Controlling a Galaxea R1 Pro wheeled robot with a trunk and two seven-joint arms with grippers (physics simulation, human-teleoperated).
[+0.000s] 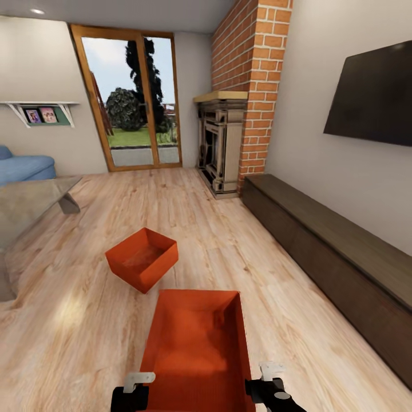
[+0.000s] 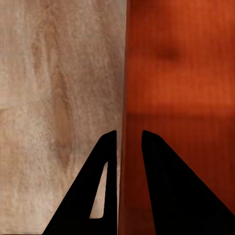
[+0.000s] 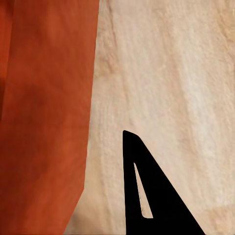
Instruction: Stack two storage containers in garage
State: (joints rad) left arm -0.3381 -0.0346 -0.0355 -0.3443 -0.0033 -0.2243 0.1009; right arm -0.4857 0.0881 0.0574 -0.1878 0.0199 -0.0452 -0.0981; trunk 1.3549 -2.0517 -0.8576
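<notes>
Two orange-red storage containers are in the living room. The far container (image 1: 142, 258) sits alone on the light wood floor, turned at an angle. The near container (image 1: 195, 343) is between my arms at the bottom of the head view. My left gripper (image 1: 139, 380) is at its left wall. In the left wrist view the gripper (image 2: 129, 134) has closed onto that wall (image 2: 176, 88), one finger outside and one inside. My right gripper (image 1: 271, 372) is at the right wall. One dark finger (image 3: 147, 196) shows outside the container (image 3: 44, 112); the other finger is hidden.
A long low dark-brown cabinet (image 1: 337, 246) runs along the right wall under a black TV (image 1: 372, 97). A brick chimney with a fireplace (image 1: 223, 143) stands ahead, beside a glass door (image 1: 134, 97). A glass table (image 1: 28, 206) and a blue sofa (image 1: 23, 166) are on the left.
</notes>
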